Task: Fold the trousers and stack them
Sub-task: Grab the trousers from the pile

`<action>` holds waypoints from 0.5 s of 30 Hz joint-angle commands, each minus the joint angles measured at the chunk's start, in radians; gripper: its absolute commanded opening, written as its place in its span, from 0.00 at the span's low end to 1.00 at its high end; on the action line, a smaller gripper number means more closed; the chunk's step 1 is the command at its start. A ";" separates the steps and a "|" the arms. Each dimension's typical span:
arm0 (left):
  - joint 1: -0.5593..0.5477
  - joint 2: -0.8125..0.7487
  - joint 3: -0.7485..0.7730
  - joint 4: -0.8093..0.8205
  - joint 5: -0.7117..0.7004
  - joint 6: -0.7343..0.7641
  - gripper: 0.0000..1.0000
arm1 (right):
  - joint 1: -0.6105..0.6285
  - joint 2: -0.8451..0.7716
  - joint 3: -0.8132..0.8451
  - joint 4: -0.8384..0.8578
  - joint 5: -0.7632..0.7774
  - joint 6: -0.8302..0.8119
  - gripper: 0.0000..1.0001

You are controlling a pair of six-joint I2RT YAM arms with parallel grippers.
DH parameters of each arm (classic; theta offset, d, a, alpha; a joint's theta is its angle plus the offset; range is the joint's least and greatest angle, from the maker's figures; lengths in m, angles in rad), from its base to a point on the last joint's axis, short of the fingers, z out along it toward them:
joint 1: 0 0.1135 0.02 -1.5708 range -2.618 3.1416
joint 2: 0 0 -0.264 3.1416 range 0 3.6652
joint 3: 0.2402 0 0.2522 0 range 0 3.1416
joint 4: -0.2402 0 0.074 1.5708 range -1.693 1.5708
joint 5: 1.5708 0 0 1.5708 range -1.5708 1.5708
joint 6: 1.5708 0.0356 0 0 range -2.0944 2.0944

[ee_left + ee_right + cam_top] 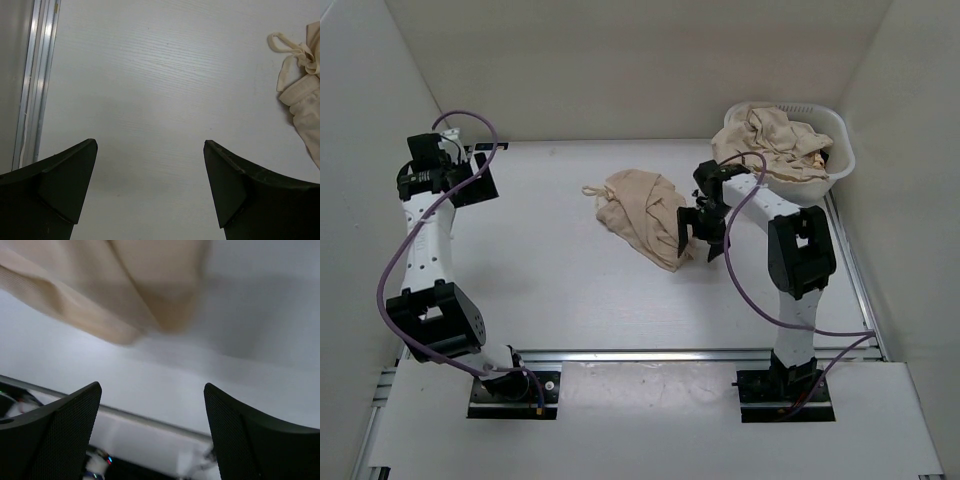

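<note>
While trousers (pixel 642 215) lie crumpled, cloth-filled basket (pixel 842 150) sits far-right.

One pair of trousers (pixel 642 215). One counter (pixel 550 270). One white slotted laundry basket (pixel 832 180), with one heap of beige cloth (pixel 770 140) whose garments cannot be counted. Two hands: left hand (pixel 150 145), right hand (pixel 152 387).

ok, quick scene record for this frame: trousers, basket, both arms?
trousers: crumpled heap mid-table, not folded
basket: far right corner, holds more beige cloth
left arm: jaws open, empty, over bare table, well left of the heap
right arm: jaws open, nothing between them, at the heap's right edge; contact unclear
stack: none yet
</note>
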 commanded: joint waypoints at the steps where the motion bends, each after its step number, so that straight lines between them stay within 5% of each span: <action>1: -0.014 -0.004 -0.020 0.013 -0.037 0.000 1.00 | 0.025 -0.123 0.064 -0.145 0.140 -0.197 0.88; 6: -0.054 0.028 -0.077 0.013 -0.050 0.000 1.00 | 0.198 -0.082 0.291 0.072 0.391 -0.271 0.88; 10: -0.054 0.096 -0.068 0.013 -0.059 0.000 1.00 | 0.255 0.221 0.551 0.181 0.343 -0.285 0.88; 15: -0.054 0.150 -0.028 0.013 -0.080 0.000 1.00 | 0.255 0.354 0.620 0.299 0.226 -0.182 0.86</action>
